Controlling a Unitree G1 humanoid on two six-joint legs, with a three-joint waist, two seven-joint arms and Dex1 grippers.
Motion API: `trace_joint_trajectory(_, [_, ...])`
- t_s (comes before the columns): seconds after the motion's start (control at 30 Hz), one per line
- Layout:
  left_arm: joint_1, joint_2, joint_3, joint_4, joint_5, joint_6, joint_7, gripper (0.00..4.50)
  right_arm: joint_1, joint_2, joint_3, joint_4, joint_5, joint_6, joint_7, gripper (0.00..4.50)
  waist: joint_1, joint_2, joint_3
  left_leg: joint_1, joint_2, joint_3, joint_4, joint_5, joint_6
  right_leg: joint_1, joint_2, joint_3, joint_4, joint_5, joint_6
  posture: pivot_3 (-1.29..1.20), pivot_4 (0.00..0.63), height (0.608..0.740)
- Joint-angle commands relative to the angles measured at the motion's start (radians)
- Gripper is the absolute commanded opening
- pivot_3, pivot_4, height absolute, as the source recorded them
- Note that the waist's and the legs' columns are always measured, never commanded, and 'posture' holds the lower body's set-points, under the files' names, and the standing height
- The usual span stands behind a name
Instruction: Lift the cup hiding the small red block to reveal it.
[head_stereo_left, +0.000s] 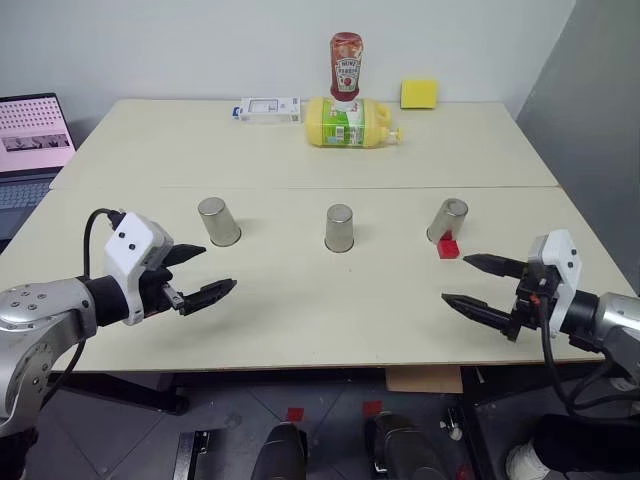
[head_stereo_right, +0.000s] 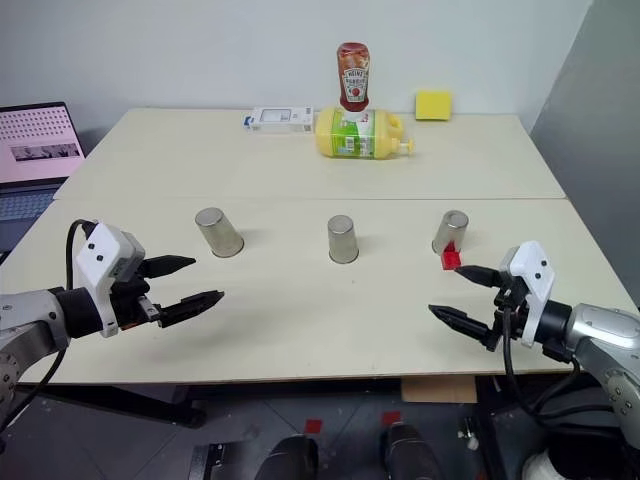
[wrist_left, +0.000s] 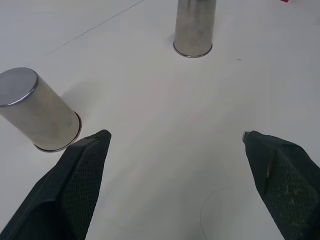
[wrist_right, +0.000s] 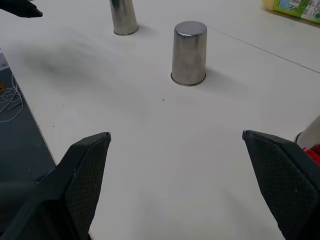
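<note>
Cups wait upturned: our right-hand brushed-metal tumbler touches the tiny red plastic block. Light, rigid, slick; we'd pinch mid-wall. Left gripper and right gripper gape empty.

Bright even light, soft faint shadows, sharp focus, no glare.

The pale table carries three upturned cups, a red block and bottles.
</note>
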Motion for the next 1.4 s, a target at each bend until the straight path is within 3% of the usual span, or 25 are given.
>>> trace_joint_trajectory(0.03, [-0.004, 0.001, 0.008, -0.022, -0.005, -0.006, 0.004, 4.5, -0.007, -0.016, -0.01, 0.011, -0.007, -0.033, 0.024, 4.48, 0.0, 0.0, 0.0, 0.0, 0.0, 0.0, 0.0, 0.0, 0.0, 0.0, 0.0, 0.0, 0.0, 0.0, 0.0, 0.0, 0.15, 0.74])
trace_joint_trajectory(1.4, [0.076, -0.004, 0.026, -0.047, -0.003, -0.023, -0.022, 4.5, -0.054, -0.021, 0.061, 0.063, -0.047, -0.095, 0.077, 4.48, 0.0, 0.0, 0.0, 0.0, 0.0, 0.0, 0.0, 0.0, 0.0, 0.0, 0.0, 0.0, 0.0, 0.0, 0.0, 0.0, 0.15, 0.74])
